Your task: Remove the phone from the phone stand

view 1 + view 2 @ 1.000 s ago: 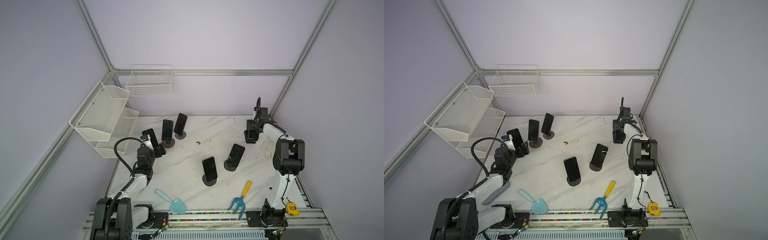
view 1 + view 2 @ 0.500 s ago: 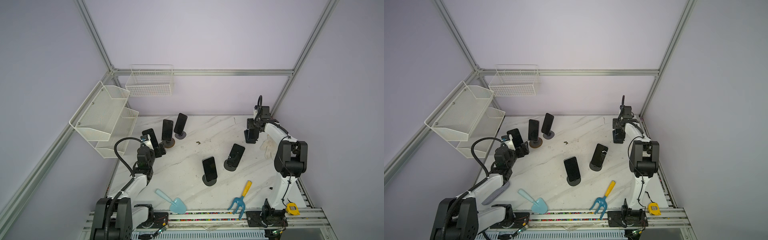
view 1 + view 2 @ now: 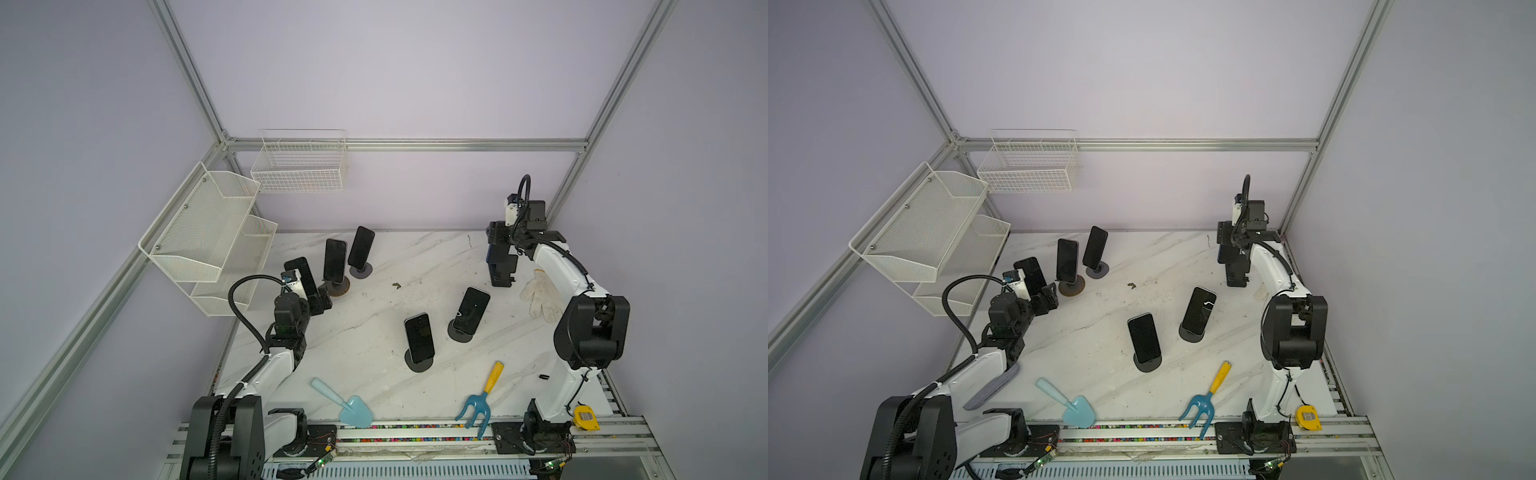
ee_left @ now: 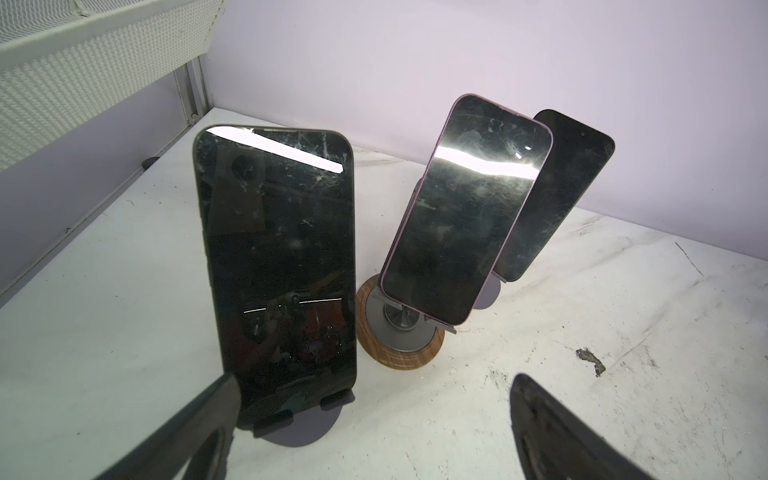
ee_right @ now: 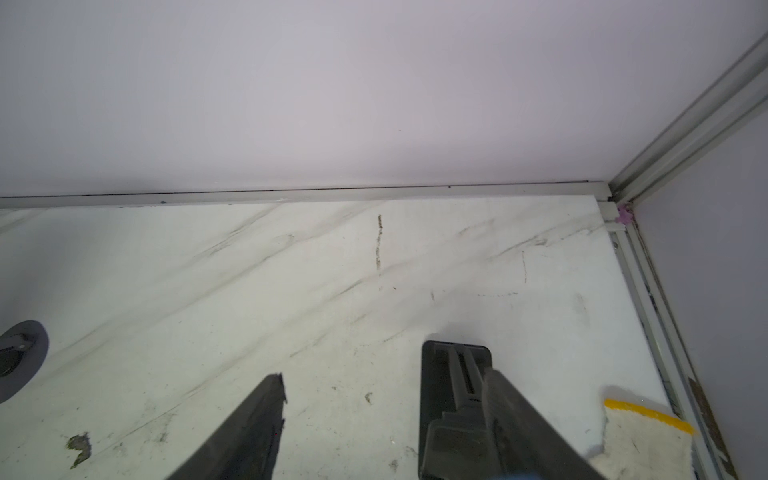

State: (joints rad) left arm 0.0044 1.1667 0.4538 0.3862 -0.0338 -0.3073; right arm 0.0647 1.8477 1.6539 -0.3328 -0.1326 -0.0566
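A robotics lab cell: aluminium frame (image 3: 399, 144), plain lilac walls (image 3: 415, 75), two robot arms (image 3: 557, 266) mounted at the near edge of a marble-look table (image 3: 415, 257).

L claw (image 4: 374, 386) wide open, R claw (image 5: 384, 380) part-open

On the table (image 3: 374, 307), left phone (image 3: 305, 274), middle phone (image 3: 335, 260) and back phone (image 3: 361, 248) stand in a row at the back left. The front phone (image 3: 419, 337) stands near the centre, the fifth phone (image 3: 471, 310) right behind it, a glove (image 3: 540, 299) further right, trowel (image 3: 353, 411) and rake (image 3: 478, 405) at the front edge
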